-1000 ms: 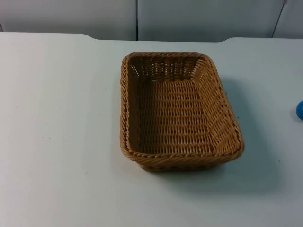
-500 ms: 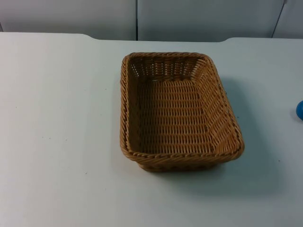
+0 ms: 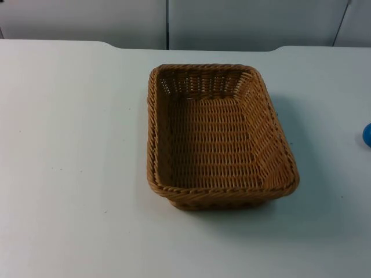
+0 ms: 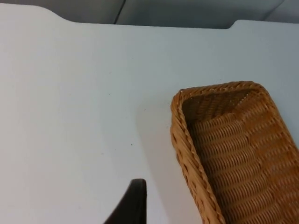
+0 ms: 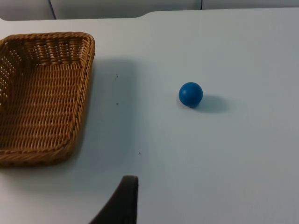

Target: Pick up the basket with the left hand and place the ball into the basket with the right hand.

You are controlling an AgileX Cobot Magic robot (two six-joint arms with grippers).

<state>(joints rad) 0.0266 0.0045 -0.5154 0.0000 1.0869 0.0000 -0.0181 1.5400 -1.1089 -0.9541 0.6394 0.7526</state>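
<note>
While both arms wait clear of the work, the wicker basket (image 3: 220, 134) sits flat on the white table (image 3: 69, 174), about midway across it and a little toward the grey partition wall (image 3: 232, 23). Rectangular, tan weave, braided rim, sloped sides; its long axis runs away from the camera in the top view. Nothing lies inside it. Blue ball (image 3: 367, 134) rests on the table well to the basket's right, cut by the edge of the top view. From the right wrist view the ball (image 5: 190, 94) is whole: small, round, plain blue, casting a soft shadow, with bare table between it and the basket (image 5: 44, 93). Ball and basket well apart, not touching. Right gripper (image 5: 122, 200) hangs above the table on the near side of that gap, one black fingertip visible, nothing against it; cannot tell whether its fingers are spread or closed. Left gripper (image 4: 131, 203) hangs above bare table just beside the basket's (image 4: 233, 154) left long side, short of the rim and not touching it; one dark fingertip visible, and again cannot tell how the fingers stand. Basket not lifted: its base is down on the table.
</note>
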